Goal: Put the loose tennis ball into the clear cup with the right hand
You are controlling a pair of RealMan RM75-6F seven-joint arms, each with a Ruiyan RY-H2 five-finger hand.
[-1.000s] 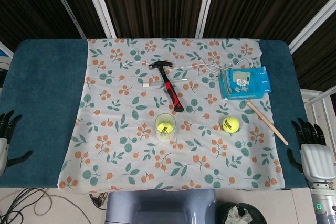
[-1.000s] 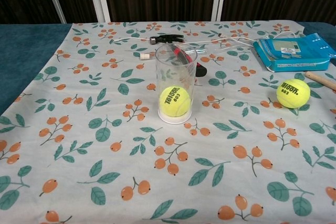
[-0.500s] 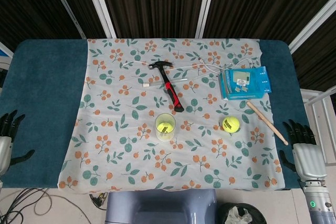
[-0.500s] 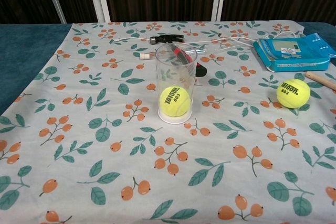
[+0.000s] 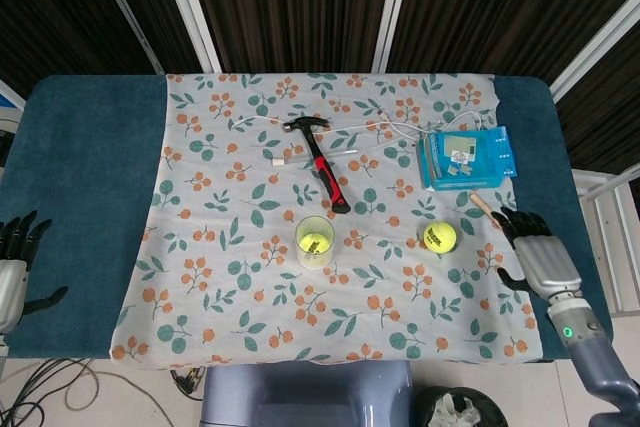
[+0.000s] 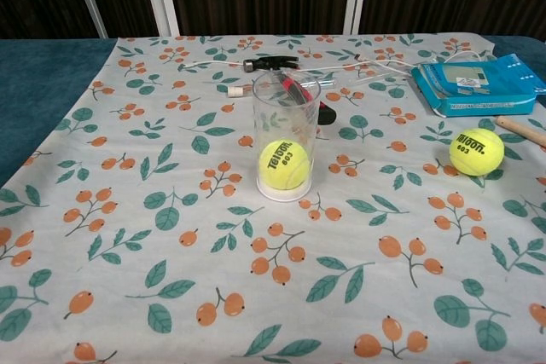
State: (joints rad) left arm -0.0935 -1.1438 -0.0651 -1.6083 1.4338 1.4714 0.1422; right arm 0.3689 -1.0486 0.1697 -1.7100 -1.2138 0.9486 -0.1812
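Dark slatted panels behind, floral cloth [image 5: 250, 277] over the blue worktop [image 5: 90, 177]. I've got my right hand [image 5: 535, 259] empty, fingers spread, over the cloth's right edge, near the loose ball [image 5: 438, 237], not touching. Left hand [image 5: 12, 267] sits idle off the left edge, open too. Reach step, I reckon: next I need to close around the wooden stick beside that ball; the cup [image 6: 286, 137] stands mid-cloth and already holds one ball [image 6: 284, 164]. Both balls read "teloon 603".
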